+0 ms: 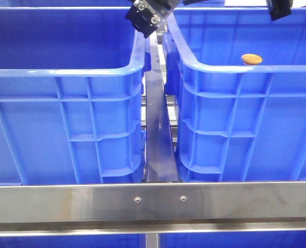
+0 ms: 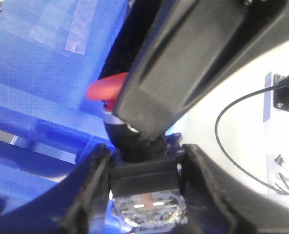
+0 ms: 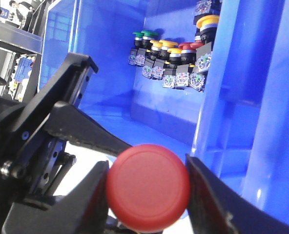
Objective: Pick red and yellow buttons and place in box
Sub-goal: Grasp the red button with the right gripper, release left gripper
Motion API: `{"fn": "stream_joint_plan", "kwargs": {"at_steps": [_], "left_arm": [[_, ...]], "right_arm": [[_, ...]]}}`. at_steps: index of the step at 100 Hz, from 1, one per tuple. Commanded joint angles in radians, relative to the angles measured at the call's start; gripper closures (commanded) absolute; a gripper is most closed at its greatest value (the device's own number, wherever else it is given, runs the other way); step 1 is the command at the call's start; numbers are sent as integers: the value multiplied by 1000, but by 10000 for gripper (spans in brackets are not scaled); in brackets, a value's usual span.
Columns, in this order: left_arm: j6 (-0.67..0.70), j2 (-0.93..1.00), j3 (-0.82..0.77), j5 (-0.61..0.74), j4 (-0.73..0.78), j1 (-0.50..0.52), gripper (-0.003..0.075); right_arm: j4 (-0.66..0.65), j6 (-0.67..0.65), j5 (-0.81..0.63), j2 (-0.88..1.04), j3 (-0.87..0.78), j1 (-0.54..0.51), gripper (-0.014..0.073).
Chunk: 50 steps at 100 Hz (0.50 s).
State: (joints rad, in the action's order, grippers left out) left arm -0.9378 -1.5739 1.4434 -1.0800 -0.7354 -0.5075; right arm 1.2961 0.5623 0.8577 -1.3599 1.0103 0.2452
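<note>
Red button (image 3: 148,186) sits clamped between the right gripper's (image 3: 147,195) fingers, its domed cap facing the wrist camera. In the left wrist view the left gripper (image 2: 144,183) is also closed on that button's black body. Both grippers meet high between two blue boxes. A yellow button (image 1: 251,59) lies in the right box (image 1: 235,124).

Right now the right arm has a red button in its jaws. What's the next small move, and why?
Probably hold the right gripper still until one gripper lets go, since the left gripper also holds the button. The red button sits squarely between the jaws, so the grasp looks sound. The crate's interior, with a row of other buttons, appears to lie ahead of the gripper rather than under it.
</note>
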Motion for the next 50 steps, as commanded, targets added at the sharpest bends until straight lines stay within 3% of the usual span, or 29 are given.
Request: {"fn": "stream_joint_plan", "kwargs": {"at_steps": [1, 15, 23, 50], "left_arm": [[0, 40, 29, 22, -62, -8, 464], [0, 40, 29, 20, -61, -8, 163], [0, 40, 29, 20, -61, -8, 60], [0, 40, 35, -2, -58, -5, 40]], "right_arm": [[58, 18, 28, 27, 34, -1, 463], [58, 18, 37, 27, 34, -1, 463], [58, 18, 38, 27, 34, -1, 463], [58, 26, 41, 40, 34, -28, 463]]}}
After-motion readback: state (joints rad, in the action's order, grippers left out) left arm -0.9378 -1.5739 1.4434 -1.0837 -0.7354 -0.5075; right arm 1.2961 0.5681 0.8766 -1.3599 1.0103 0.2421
